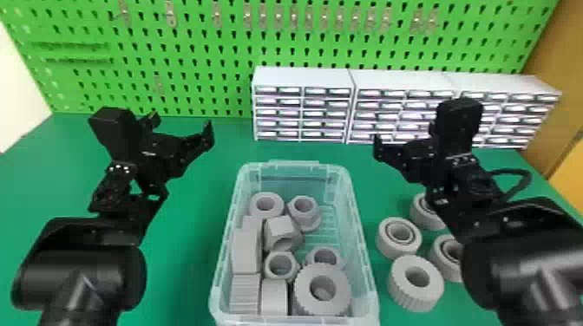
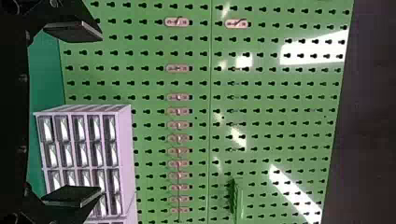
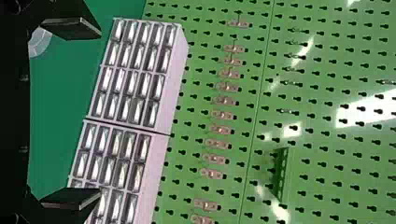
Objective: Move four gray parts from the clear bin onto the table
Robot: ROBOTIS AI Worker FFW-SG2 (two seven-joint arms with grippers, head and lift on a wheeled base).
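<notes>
The clear bin (image 1: 366,264) stands on the green table with several gray parts inside, among them a large ribbed ring (image 1: 303,291), a hex nut (image 1: 280,277) and a round ring (image 1: 257,211) toward the back. Several gray rings lie on the table to the bin's right, one of them ribbed (image 1: 416,299); the right arm partly covers others. My left gripper (image 1: 182,128) hangs above the table, behind and left of the bin, open and holding nothing. The right gripper (image 1: 404,138) is raised behind and right of it, likewise open. Wide-parted fingers show at the left gripper (image 2: 88,113) and right gripper (image 3: 88,113).
White drawer cabinets (image 1: 299,80) line the back of the table, close behind the right gripper. Behind them rises a green pegboard (image 1: 195,52) with small metal hooks. A wooden panel (image 1: 553,86) borders the right side.
</notes>
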